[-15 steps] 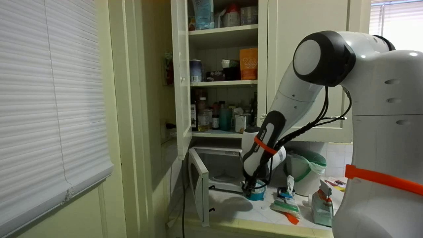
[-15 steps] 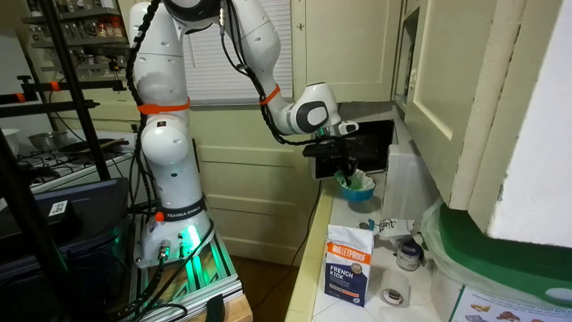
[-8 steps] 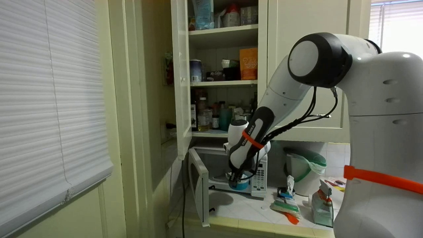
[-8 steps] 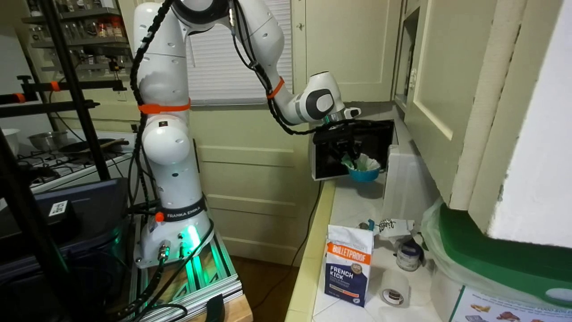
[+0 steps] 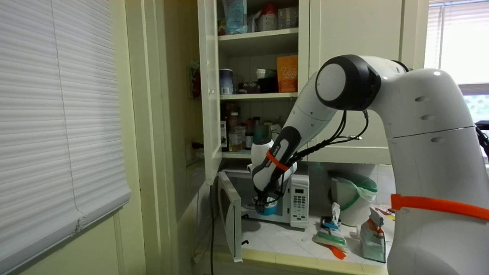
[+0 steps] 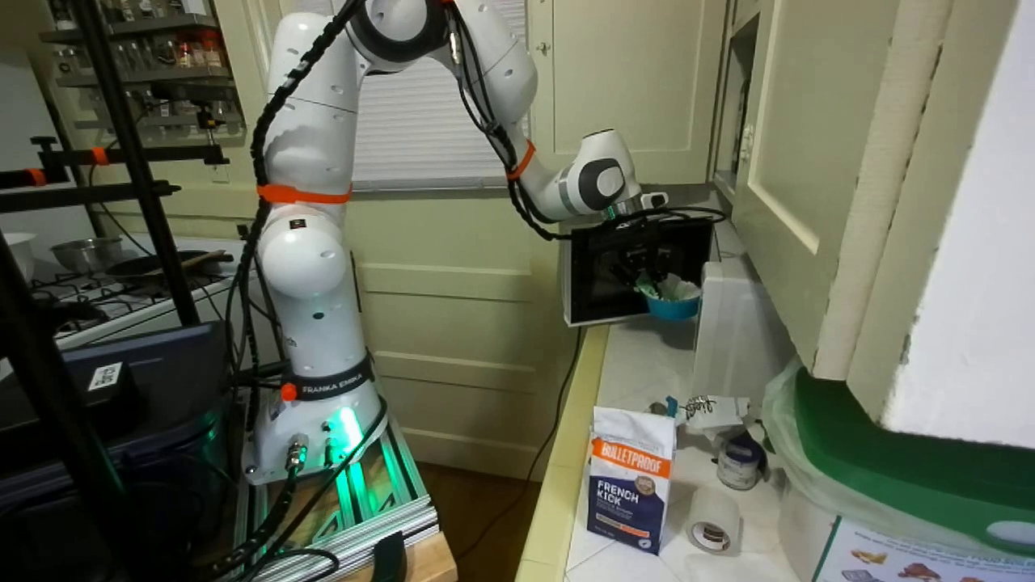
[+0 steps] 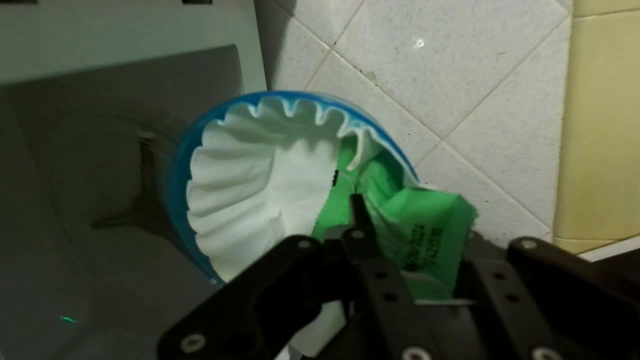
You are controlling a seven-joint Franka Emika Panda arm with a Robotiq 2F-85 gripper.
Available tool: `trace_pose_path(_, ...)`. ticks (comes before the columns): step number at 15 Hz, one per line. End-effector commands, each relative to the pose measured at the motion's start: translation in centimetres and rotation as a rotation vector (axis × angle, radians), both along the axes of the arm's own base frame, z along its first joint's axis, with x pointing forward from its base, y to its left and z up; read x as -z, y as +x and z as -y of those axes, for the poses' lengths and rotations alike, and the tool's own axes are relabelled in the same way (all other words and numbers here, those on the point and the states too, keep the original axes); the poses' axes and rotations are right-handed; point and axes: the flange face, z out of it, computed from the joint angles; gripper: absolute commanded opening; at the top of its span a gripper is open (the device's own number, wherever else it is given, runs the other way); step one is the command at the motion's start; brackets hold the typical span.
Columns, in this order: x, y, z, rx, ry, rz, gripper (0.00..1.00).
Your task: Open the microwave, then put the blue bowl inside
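The white microwave (image 5: 299, 200) stands open. Its door (image 5: 230, 215) is swung wide, and its dark inner side (image 6: 594, 279) shows in an exterior view. My gripper (image 7: 415, 225) is shut on the rim of the blue bowl (image 7: 178, 200), with a green wrapper (image 7: 425, 220) between the fingers. A white pleated paper liner (image 7: 250, 185) lies in the bowl. In both exterior views the bowl (image 5: 269, 209) (image 6: 673, 309) hangs above the counter at the microwave's opening. In the wrist view the bowl's left part overlaps the grey cavity (image 7: 90, 115). The right fingertip is hidden by the wrapper.
An open cabinet door (image 5: 210, 95) hangs above the microwave. A coffee bag (image 6: 631, 481), a tape roll (image 6: 716, 521), a small jar (image 6: 740, 461) and a green-lidded bin (image 5: 353, 194) stand further along the counter. The counter's yellow edge (image 5: 298, 261) is at the front.
My gripper has lifted the blue bowl and carried it sideways, from in front of the control panel's side to the cavity opening. The microwave door has not moved.
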Motion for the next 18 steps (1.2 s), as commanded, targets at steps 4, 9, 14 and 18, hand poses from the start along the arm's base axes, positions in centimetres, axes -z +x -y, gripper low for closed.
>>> trace_pose_path(4,1.9,3.4,-0.4,-0.019,-0.037,-0.035,0.07)
trace_pose_path(9,2.7,5.1,-0.2,0.000,-0.026,-0.020,0.07)
trace_pose_path(14,3.5,6.8,-0.1,0.030,0.005,-0.007,0.07)
trace_pose_path(18,3.9,7.9,0.0,0.067,0.029,0.011,0.07)
